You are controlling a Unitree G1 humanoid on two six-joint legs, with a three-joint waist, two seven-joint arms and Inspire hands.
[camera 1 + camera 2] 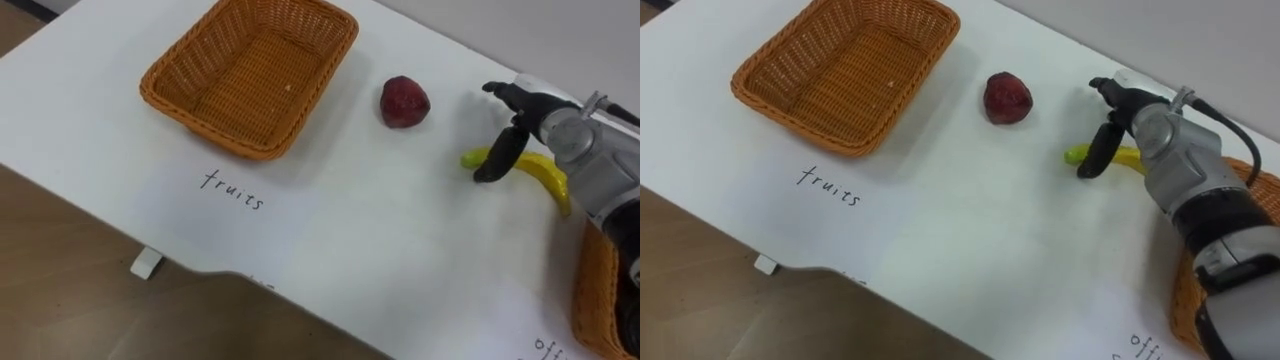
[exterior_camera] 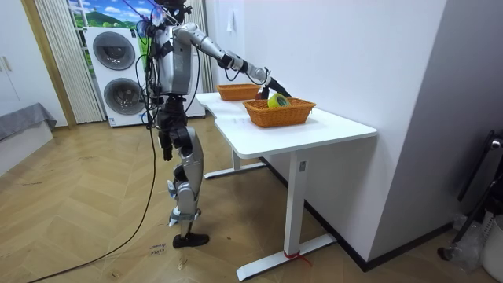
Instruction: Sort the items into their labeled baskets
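Observation:
A yellow banana (image 1: 545, 172) lies on the white table (image 1: 380, 250) at the right. My right hand (image 1: 545, 118) is over it: the dark thumb hangs down across its left end, and the fingers reach out on the far side. Left of the hand rests a dark red fruit (image 1: 404, 102). The wicker fruit basket (image 1: 180, 85) stands empty at the far left, above a handwritten "fruits" label (image 1: 232, 190). A second wicker basket (image 1: 597, 290) shows at the right edge, partly behind my arm. My left hand (image 2: 166, 146) hangs at my side.
I stand at the long side of the table (image 2: 330, 130), which is set against a white wall. The table's front edge (image 1: 200, 262) runs diagonally, with wooden floor (image 1: 60, 290) below. Two washing machines (image 2: 118, 75) stand behind me.

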